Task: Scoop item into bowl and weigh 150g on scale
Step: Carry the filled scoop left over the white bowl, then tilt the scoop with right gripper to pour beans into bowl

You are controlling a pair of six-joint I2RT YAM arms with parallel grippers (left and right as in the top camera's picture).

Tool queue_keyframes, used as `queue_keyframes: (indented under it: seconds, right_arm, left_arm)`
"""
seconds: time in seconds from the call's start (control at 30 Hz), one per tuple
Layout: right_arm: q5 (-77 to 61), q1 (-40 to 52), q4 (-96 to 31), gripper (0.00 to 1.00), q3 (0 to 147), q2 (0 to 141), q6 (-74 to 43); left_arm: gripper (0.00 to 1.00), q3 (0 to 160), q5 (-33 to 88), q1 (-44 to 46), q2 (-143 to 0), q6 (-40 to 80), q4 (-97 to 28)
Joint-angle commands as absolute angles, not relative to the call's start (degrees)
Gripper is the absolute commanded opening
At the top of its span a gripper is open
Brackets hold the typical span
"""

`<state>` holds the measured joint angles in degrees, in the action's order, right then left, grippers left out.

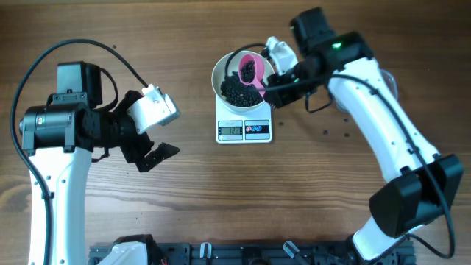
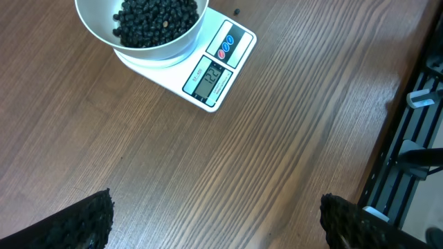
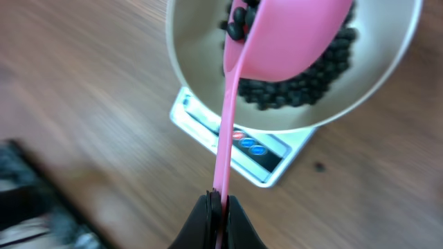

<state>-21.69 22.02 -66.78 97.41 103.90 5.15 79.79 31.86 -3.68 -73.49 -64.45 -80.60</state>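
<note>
Wooden table [image 1: 184, 206]: right fingers [image 3: 196, 232] clench pink scoop [image 3: 291, 34] tilted over bowl [image 3: 190, 62]; left fingers [image 2: 83, 221] spread, hovering aside.

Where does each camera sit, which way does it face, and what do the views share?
Overhead: above the wooden table, looking straight down; both arms, left gripper and right gripper show.
Left wrist: high, facing the small white rectangular digital scale; only its two black fingertips show.
Right wrist: looks along the pink plastic scoop into the round white bowl; its shut fingers pinch the handle.
Shared: all show bowl, tiny black beads and scale.
</note>
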Motion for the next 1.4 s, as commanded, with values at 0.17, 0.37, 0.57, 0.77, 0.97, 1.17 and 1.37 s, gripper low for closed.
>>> queue_keyframes:
  seconds: [0.17,0.37,0.57,0.77,0.97,1.17,1.37]
  right_arm:
    - [3.4,29.5,-65.2,0.04,97.1,102.4,7.1]
    - [7.3,32.1,-63.9,0.04,97.1,102.4,7.6]
    - [10.8,32.9,-63.6,0.04,97.1,102.4,8.7]
    - [10.8,33.1,-63.5,0.04,97.1,102.4,9.1]
    - [10.7,33.1,-63.4,0.05,97.1,102.4,9.1]
    - [10.8,34.0,-63.0,0.04,97.1,102.4,9.1]
    - [14.7,35.8,-62.0,0.04,97.1,102.4,10.7]
  left_arm:
    - [1.00,80.9,33.1,-3.9,-72.9,-65.6,-80.6]
    - [1.00,80.9,33.1,-3.9,-72.9,-65.6,-80.6]
    - [1.00,80.9,33.1,-3.9,-72.9,-65.6,-80.6]
    - [1.00,80.9,33.1,-3.9,-72.9,-65.6,-80.6]
    - [1.00,80.9,33.1,-3.9,-72.9,-65.6,-80.6]
    - [1.00,80.9,33.1,-3.9,-72.9,-65.6,-80.6]
    - [1.00,80.9,33.1,-3.9,-72.9,-65.6,-80.6]
